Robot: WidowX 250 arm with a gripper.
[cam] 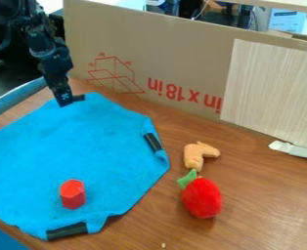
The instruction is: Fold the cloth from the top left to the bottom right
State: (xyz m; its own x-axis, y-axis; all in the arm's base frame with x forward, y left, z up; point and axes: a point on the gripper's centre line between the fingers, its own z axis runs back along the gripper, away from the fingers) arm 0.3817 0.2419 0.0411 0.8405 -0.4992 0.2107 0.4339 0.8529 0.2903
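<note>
Grasp before fold: the flat blue fabric cloth [48, 146] awaits its first crease

In the camera view, we see the cloth spread out on the brown wood-look table [260, 195], its left side running to the view's edge. The black two-finger end effector [72, 100] is at the cloth's upper tip, under the black robot arm [46, 46]. We cannot tell how far open it is, or whether it has hold of the fabric. A dark piece beside its tip may be part of it or a strip on the cloth, like the black strip on the right edge [153, 142] and the black strip on the lower edge [66, 231].

We judge the step in hand to be taking the upper edge; no fold shows across the cloth. Next, we need a sure grip on that edge, then a low lift and a sweep towards the lower right before letting go.

The red hexagonal block [72, 194] rests on the cloth's lower part, so the fold may cover or topple it. The red plush strawberry with a green leaf [202, 197] and the tan plush piece [198, 154] sit off the cloth to the right; we would end the sweep short of them.
</note>
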